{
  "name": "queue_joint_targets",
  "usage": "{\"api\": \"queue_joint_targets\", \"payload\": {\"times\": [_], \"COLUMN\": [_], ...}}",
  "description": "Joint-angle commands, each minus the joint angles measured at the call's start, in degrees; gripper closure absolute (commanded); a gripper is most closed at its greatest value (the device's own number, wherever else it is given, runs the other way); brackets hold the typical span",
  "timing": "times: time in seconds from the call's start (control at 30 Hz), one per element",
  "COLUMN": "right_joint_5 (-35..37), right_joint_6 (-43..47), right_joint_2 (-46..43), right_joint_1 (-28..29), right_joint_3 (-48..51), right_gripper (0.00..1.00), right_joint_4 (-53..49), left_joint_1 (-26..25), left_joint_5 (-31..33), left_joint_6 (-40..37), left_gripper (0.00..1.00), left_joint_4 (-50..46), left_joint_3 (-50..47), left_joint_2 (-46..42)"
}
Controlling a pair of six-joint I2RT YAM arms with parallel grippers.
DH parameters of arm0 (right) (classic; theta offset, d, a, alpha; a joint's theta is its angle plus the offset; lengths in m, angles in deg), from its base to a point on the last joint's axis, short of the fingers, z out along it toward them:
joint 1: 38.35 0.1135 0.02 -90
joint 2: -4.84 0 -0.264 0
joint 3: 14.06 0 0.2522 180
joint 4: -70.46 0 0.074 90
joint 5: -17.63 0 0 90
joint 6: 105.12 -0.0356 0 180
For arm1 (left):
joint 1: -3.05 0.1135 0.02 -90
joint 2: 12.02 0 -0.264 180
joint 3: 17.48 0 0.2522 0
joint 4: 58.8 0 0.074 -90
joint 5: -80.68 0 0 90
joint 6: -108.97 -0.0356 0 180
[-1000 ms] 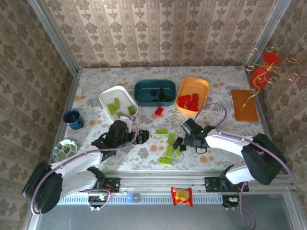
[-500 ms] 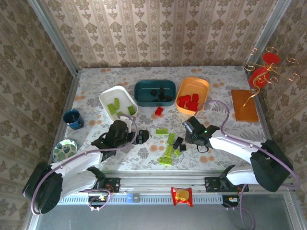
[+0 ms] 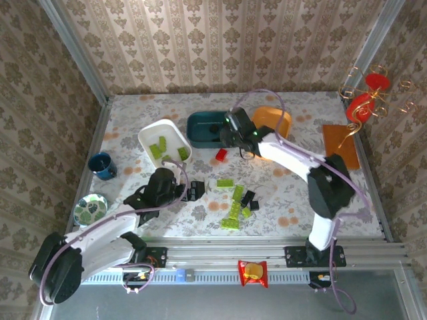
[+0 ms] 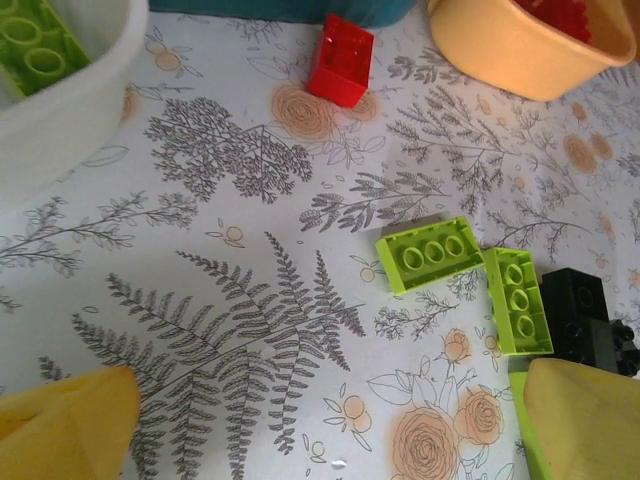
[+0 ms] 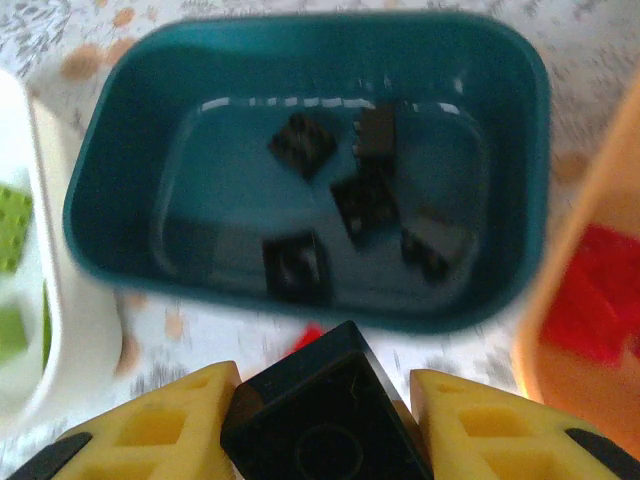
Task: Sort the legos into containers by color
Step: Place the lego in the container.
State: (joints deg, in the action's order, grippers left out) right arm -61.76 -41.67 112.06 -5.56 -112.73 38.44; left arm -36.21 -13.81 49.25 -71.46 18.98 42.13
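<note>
Black brick [image 5: 322, 405] is clamped in the right gripper [image 3: 233, 132], teal tray [image 5: 108, 172] at its 12 o'clock; left gripper [image 4: 320, 425] spread wide, released.

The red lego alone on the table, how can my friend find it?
Find the dark teal tray, the middle of three trays. Just in front of its near rim lies the red lego. It is the only loose red one; other loose legos are green or black.

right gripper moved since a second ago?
Yes: right gripper left the loose legos and went farther out to the teal tray, holding a black lego.
</note>
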Motion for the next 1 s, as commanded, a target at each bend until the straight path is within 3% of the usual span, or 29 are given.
{"api": "queue_joint_targets", "payload": {"times": [0.0,0.13,0.2,0.33,0.4,0.67,0.83,0.97], "right_joint_5": [-0.8,-1.2,-1.1,-1.5,-1.6,-0.9,0.5,1.7], "right_joint_6": [1.3,-0.2,-0.6,-0.2,0.2,-0.5,-3.2,-4.4], "right_joint_2": [8.4,16.4,19.2,21.5,20.3,2.6,-11.3,-21.7], "right_joint_1": [-2.0,-3.4,-3.8,-4.2,-4.1,-2.8,-2.7,-2.7], "right_joint_3": [-9.6,-19.0,-22.5,-27.5,-27.4,-6.4,12.0,24.5], "right_gripper": [0.66,0.65,0.60,0.26,0.23,0.21,0.21,0.21], "right_joint_4": [-3.3,-6.4,-8.1,-10.7,-10.8,-2.0,3.6,5.1], "left_joint_1": [0.6,0.8,1.0,1.5,1.6,-0.5,-7.4,-9.0], "left_joint_5": [2.7,5.6,5.7,5.0,4.0,-1.9,3.8,3.9], "left_joint_6": [-0.6,-2.1,-2.9,-3.6,-4.2,-7.2,-10.2,-10.2], "left_gripper": [0.00,0.00,0.00,0.00,0.00,0.06,0.05,0.05], "left_joint_4": [-5.6,-11.0,-12.1,-12.7,-12.4,-10.8,-12.2,-10.4], "left_joint_3": [2.9,5.3,6.0,7.5,8.3,16.0,22.6,26.7], "left_joint_2": [-4.6,-8.2,-8.6,-6.4,-4.5,8.5,19.1,28.3]}}
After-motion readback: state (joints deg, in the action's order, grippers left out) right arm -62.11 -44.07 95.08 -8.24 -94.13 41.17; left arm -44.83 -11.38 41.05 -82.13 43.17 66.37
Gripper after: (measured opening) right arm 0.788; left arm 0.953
